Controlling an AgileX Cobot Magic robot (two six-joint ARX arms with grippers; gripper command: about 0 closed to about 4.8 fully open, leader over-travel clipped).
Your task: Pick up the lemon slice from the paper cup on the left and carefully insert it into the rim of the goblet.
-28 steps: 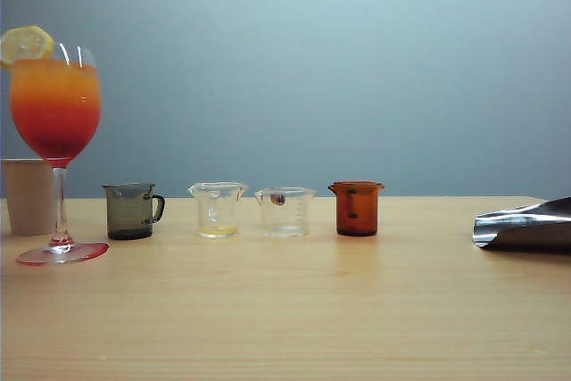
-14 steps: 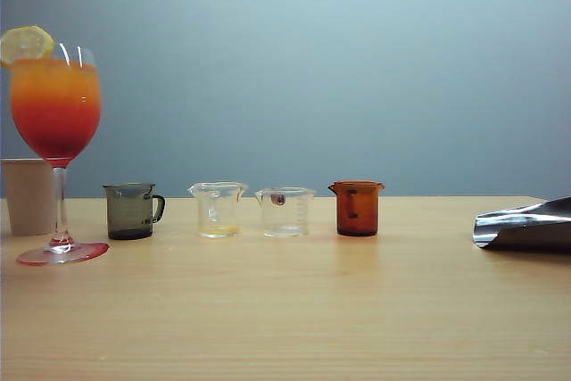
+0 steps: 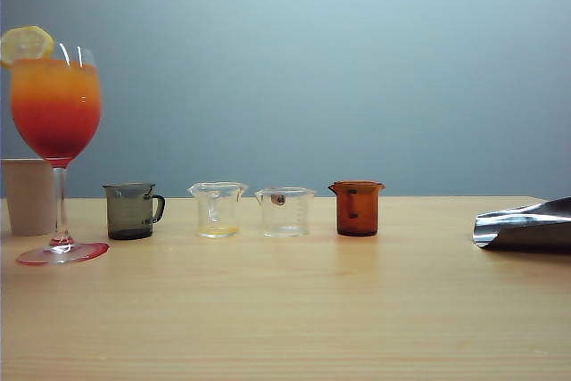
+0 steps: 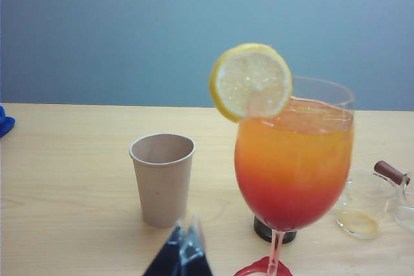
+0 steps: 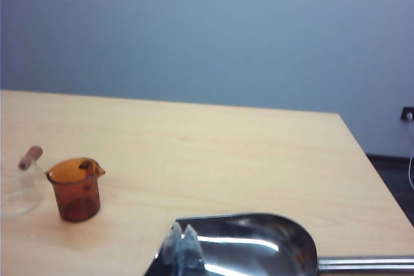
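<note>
With the lemon slice point(image 4: 250, 82) sitting wedged on the goblet point(image 4: 294, 166) rim beside the paper cup point(image 4: 162, 178), both closed, empty end effectors, left point(image 4: 185, 234) and right point(image 5: 180, 237), are hanging back over the desk point(image 3: 285, 310), leaving nothing but parking.

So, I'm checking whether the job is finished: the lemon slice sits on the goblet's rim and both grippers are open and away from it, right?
Not quite: the lemon slice is on the goblet rim, but the left gripper and right gripper are shut, as both wrist views show.
</note>
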